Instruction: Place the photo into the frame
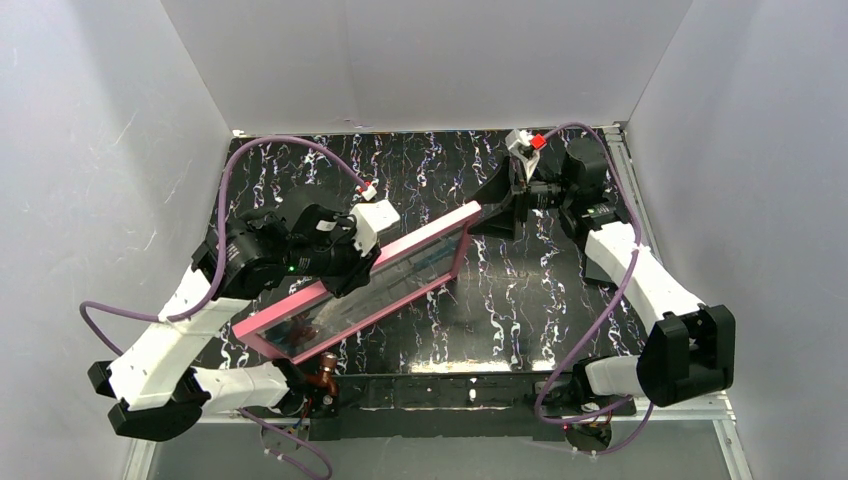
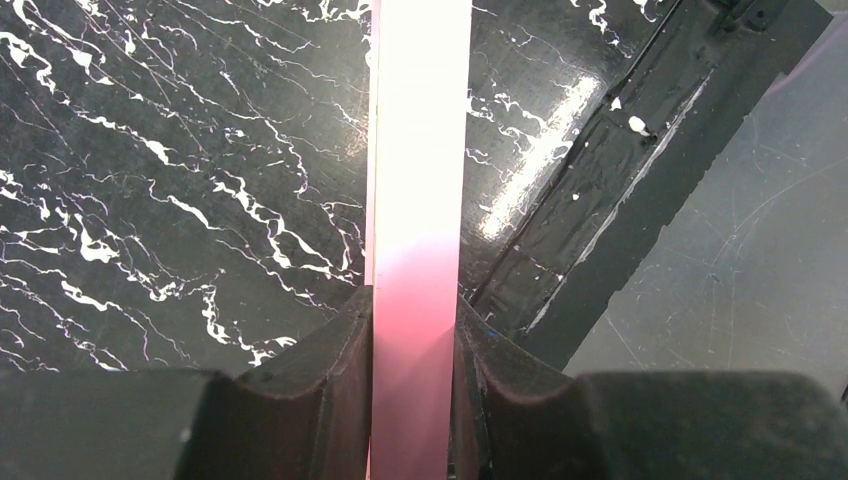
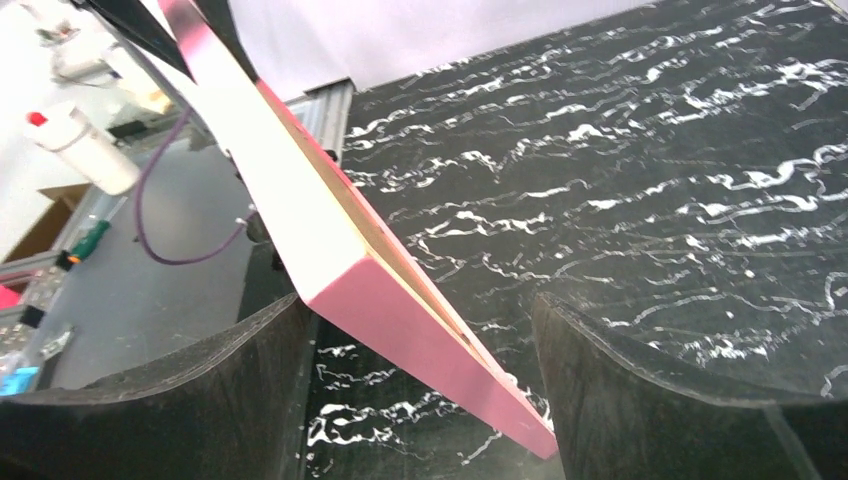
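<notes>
Step in hand: the frame [image 1: 380,280] is being handled, propped up on edge and tilted; I judge this to be the positioning stage, with the photo's insertion not confirmed.
Frame's place: middle of the counter [image 1: 520,300], running slantwise from the near-left toward the far-right corner.
Left claw [image 2: 414,345]: clamped on the frame's pink top rail, a finger pressed to each side.
Right claw [image 3: 420,340]: spread wide, its fingers straddling the frame's far corner without touching it, as far as I can see.
Photo: something teal and red shows through the pane in the overhead view; I cannot tell if that is the print seated inside.
Next move: probably closing the right claw on that corner, gently, so both arms share the load.
</notes>
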`<control>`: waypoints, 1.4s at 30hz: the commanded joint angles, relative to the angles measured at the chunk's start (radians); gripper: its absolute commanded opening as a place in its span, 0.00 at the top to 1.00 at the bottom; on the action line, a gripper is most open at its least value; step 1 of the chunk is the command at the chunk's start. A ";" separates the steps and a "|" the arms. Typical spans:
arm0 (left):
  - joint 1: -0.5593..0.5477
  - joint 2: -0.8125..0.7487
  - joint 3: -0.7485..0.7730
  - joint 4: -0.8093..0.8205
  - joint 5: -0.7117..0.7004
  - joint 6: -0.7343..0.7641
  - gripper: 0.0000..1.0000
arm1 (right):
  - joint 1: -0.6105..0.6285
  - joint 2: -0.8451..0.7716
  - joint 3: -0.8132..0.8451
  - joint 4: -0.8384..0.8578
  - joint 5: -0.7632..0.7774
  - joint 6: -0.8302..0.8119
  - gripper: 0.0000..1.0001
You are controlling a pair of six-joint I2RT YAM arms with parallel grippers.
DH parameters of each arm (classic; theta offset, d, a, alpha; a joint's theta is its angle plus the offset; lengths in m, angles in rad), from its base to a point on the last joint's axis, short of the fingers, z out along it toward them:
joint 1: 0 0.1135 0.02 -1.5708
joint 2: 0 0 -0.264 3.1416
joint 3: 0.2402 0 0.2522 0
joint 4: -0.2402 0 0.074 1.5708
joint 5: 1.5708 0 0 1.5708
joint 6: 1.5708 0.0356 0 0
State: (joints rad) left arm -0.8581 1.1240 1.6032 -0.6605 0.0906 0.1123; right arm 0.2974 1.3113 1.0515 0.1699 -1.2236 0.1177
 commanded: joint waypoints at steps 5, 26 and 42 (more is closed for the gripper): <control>0.018 -0.006 -0.046 -0.055 0.057 -0.059 0.78 | 0.022 0.005 0.024 0.434 -0.161 0.362 0.18; 0.041 0.008 -0.057 -0.017 0.023 -0.089 0.47 | 0.054 0.054 0.097 0.215 -0.213 0.323 0.73; 0.042 -0.167 -0.204 0.247 -0.501 0.004 0.02 | 0.054 -0.035 0.089 -0.060 0.226 0.226 0.99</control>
State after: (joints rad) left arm -0.8204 1.0302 1.4555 -0.4889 -0.2073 0.0742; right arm 0.3553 1.3003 1.1156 0.2146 -1.1938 0.3363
